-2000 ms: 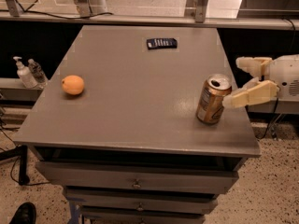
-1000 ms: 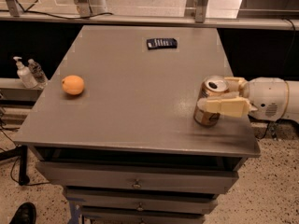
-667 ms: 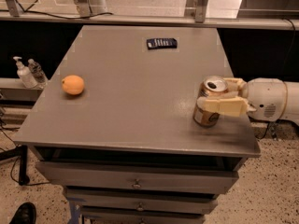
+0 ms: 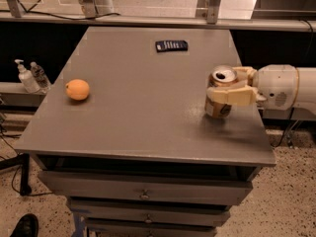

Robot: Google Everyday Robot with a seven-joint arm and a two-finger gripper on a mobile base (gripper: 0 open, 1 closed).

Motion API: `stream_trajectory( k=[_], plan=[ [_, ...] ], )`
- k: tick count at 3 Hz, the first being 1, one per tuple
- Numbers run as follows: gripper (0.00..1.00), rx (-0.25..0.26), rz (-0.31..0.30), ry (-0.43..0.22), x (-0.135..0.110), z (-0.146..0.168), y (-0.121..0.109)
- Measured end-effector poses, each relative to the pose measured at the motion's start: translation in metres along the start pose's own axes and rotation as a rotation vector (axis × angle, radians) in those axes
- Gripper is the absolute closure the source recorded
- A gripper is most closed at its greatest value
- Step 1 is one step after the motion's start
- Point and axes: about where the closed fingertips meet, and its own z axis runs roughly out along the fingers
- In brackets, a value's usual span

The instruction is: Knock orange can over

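Camera view:
Gripper: reaches in from the right, at the table's right edge, level with the upper half of the can.
Pincer state: closed on the can, with one cream finger across the can's near side and the other behind its rim.
Orange can: stands on the right part of the table between the two fingers, silver top showing and leaning slightly.
Table: grey top over drawers.
Orange fruit: far left, well apart from the can.
Dark flat device: near the far edge.
Bottles: two on a ledge left of the table.
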Motion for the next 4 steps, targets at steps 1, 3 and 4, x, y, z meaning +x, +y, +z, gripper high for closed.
stream_trajectory(
  k=[1,3,4],
  plan=[
    [1.00,-0.005,-0.071,0.058,-0.014,0.009,-0.018],
    [1.00,0.023,-0.201,0.250,-0.025,0.014,-0.046],
    [1.00,0.035,-0.262,0.386,-0.020,0.016,-0.050]
  ],
)
